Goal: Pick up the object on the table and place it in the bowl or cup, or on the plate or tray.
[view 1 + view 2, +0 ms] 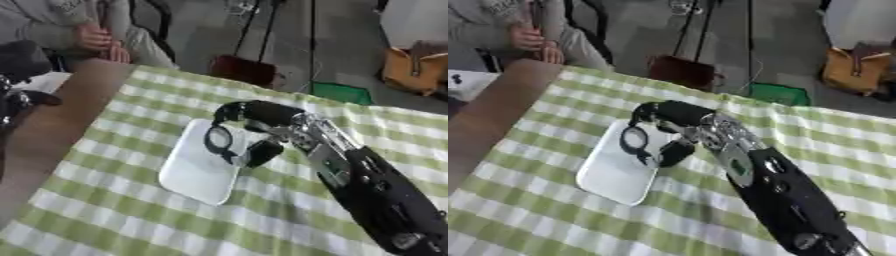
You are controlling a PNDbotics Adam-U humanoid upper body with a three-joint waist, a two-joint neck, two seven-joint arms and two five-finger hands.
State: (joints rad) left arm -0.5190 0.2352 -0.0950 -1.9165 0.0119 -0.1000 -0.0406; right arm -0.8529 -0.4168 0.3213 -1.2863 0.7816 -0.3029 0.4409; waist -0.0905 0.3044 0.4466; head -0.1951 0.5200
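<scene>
A dark ring-shaped object [219, 139], its material hard to make out, sits over the right edge of the white rectangular tray [197, 170], pinched between the curled fingers and thumb of the right robot hand [262, 131]; the arm enters from five o'clock and hides part of the tray's far right edge; the green-and-white checked cloth [114, 210] covers the bench; at nine o'clock a black shape, possibly the left robot hand [17, 100], is cut off, fingers unclear; no writing is readable.
</scene>
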